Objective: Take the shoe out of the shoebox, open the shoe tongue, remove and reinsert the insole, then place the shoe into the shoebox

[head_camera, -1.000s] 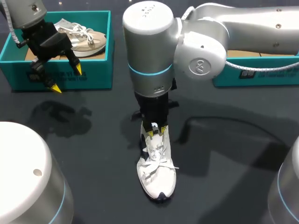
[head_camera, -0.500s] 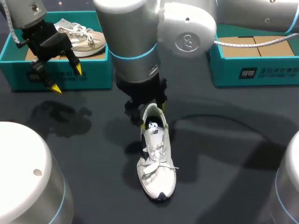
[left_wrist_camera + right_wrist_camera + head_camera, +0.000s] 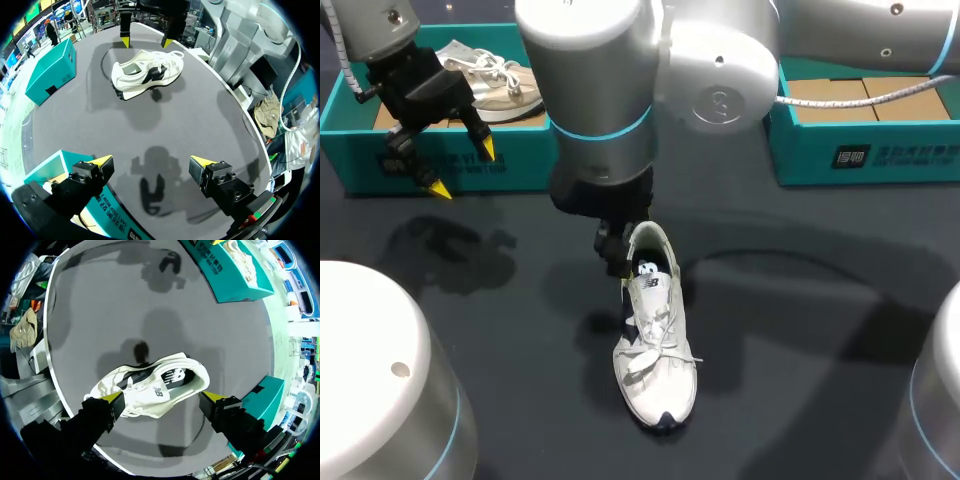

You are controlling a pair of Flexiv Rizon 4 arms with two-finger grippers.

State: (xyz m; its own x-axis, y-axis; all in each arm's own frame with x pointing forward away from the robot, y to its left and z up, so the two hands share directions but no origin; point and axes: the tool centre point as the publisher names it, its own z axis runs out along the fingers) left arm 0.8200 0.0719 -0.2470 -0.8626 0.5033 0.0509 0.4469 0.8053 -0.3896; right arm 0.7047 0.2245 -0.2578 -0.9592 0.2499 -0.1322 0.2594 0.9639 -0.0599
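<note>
White shoe stands on the dark surface; right claw spreads wide over its heel, left claw hangs apart, empty.

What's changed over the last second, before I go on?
The right gripper rose off the heel of the white shoe and shifted left, fingers open. The shoe kept its place; the left gripper stays open over the left shoebox.

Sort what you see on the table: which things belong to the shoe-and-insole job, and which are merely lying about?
Belongs to the job: white shoe; right shoebox, no shoe showing in it; right gripper, open astride the shoe.
Lying about: left shoebox; beige shoe inside it.
</note>
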